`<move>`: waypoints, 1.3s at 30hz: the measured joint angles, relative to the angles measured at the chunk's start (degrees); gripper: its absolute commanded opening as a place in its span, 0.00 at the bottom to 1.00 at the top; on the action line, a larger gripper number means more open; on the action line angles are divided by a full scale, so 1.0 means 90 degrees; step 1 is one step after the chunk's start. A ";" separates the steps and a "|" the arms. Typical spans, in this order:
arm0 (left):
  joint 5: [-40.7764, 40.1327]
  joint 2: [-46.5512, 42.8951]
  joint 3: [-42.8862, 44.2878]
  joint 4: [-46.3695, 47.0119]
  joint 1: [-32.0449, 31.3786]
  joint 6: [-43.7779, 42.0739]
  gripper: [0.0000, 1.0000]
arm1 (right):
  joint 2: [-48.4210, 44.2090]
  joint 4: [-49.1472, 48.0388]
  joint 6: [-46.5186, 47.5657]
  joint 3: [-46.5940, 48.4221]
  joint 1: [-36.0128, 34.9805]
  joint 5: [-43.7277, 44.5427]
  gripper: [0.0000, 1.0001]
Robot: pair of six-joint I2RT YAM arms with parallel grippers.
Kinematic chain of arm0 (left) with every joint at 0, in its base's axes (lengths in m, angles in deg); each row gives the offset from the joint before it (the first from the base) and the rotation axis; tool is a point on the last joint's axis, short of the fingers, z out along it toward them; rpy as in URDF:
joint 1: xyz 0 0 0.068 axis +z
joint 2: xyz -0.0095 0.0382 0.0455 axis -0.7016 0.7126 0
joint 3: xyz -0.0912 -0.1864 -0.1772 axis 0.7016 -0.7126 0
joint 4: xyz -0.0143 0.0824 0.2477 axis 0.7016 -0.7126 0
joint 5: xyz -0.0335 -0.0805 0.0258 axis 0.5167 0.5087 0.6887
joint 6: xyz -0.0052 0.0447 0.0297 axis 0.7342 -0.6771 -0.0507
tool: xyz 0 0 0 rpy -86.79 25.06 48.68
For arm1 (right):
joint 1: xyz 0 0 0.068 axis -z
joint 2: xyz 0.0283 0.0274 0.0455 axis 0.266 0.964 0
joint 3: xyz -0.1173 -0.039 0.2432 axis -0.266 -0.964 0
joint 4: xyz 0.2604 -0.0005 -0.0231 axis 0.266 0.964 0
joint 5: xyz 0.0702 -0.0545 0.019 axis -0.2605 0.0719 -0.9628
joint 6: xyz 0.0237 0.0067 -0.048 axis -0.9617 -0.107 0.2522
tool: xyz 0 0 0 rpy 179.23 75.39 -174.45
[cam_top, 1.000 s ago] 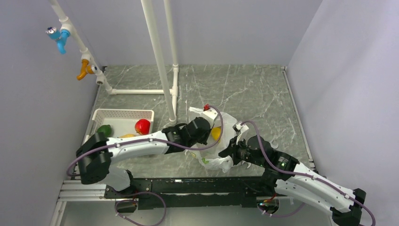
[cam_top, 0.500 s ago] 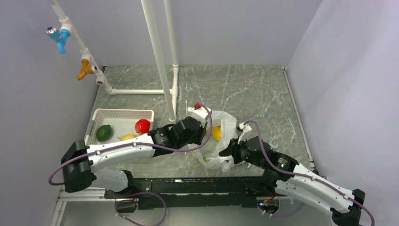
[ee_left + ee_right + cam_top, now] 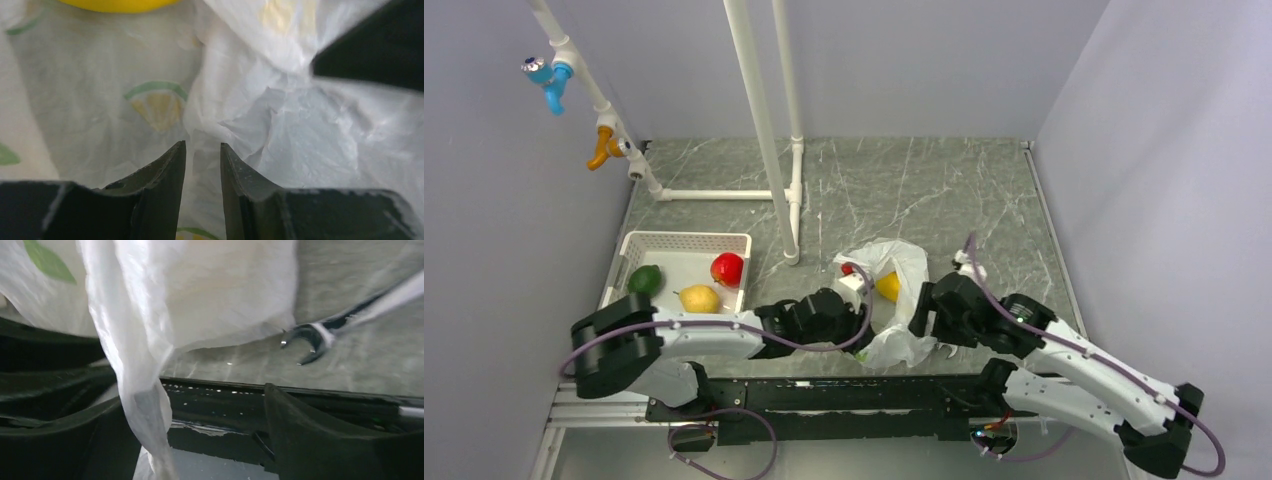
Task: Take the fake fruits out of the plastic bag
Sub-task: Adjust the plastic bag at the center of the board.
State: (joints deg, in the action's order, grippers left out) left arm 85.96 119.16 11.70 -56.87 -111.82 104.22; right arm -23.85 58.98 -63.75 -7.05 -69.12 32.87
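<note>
The plastic bag (image 3: 902, 300) lies crumpled on the marble floor between my two grippers. One yellow fruit (image 3: 887, 287) sits in its open mouth and shows at the top edge of the left wrist view (image 3: 120, 4). My left gripper (image 3: 862, 305) is at the bag's left side; its jaws (image 3: 202, 145) stand slightly apart, with bag film (image 3: 280, 115) right in front of them and in the narrow gap. My right gripper (image 3: 921, 312) is at the bag's right side, wide open (image 3: 195, 395), with a strip of the bag (image 3: 145, 405) hanging against its left finger.
A white latticed tray (image 3: 679, 241) at the left holds a green fruit (image 3: 645, 279), a yellow lemon (image 3: 699, 298) and a red fruit (image 3: 727, 268). White pipes (image 3: 764, 130) stand behind the bag. A silver open-ended wrench (image 3: 305, 340) lies on the floor to the right of the bag.
My right gripper has opened wide and let go of the bag. The left arm has drawn back toward the near edge and its jaws have parted a little. The bag has sunk lower.
</note>
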 measured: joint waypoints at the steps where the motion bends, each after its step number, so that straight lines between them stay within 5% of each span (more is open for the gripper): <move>1: 0.0058 0.0211 -0.0005 0.0270 -0.0102 0.0138 0.39 | -0.0112 0.0321 -0.0129 0.0109 0.0112 0.0170 0.95; 8: 0.0175 0.1139 -0.0209 0.1812 -0.0483 0.0845 0.47 | 0.0384 0.0617 0.0491 0.1443 0.0886 0.0546 1.00; 15: -0.0279 0.1035 0.0282 0.1149 -0.0481 0.0646 0.66 | 0.1678 -0.0068 0.1955 0.3169 0.1292 0.0262 1.00; 18: -0.0488 0.0882 0.0636 0.0726 -0.0452 0.0425 0.70 | 0.1834 -0.0386 0.2108 0.2837 0.1377 0.0049 0.98; 21: -0.0673 0.0663 0.0891 0.0342 -0.0364 0.0180 0.73 | 0.1967 -0.0733 0.2171 0.1792 0.1423 -0.0029 0.88; 28: -0.0435 0.0483 0.1205 -0.0362 0.0656 -0.0192 0.71 | 0.1649 -0.1358 0.2045 -0.0153 0.1428 0.0049 0.39; 34: -0.0537 0.0821 0.1761 -0.0748 0.1513 -0.0571 0.71 | -0.0168 -0.2176 0.1722 -0.1433 0.1430 0.0347 0.33; 36: -0.0546 0.0894 0.1957 -0.0775 0.1724 -0.0736 0.71 | -0.0510 -0.2409 0.1729 -0.1620 0.1433 0.0359 0.17; 37: -0.0590 0.0935 0.2086 -0.0828 0.1829 -0.0831 0.72 | -0.0539 -0.2606 0.1751 -0.1620 0.1433 0.0401 0.02; 39: -0.0614 0.0954 0.2200 -0.0852 0.1948 -0.0933 0.73 | -0.0437 -0.2875 0.1940 -0.1588 0.1435 0.0476 0.00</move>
State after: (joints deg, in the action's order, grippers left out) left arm 80.43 127.75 31.50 -64.55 -94.29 95.83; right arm -27.79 33.11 -46.28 -21.35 -56.20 37.16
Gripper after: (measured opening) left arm 0.714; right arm 0.086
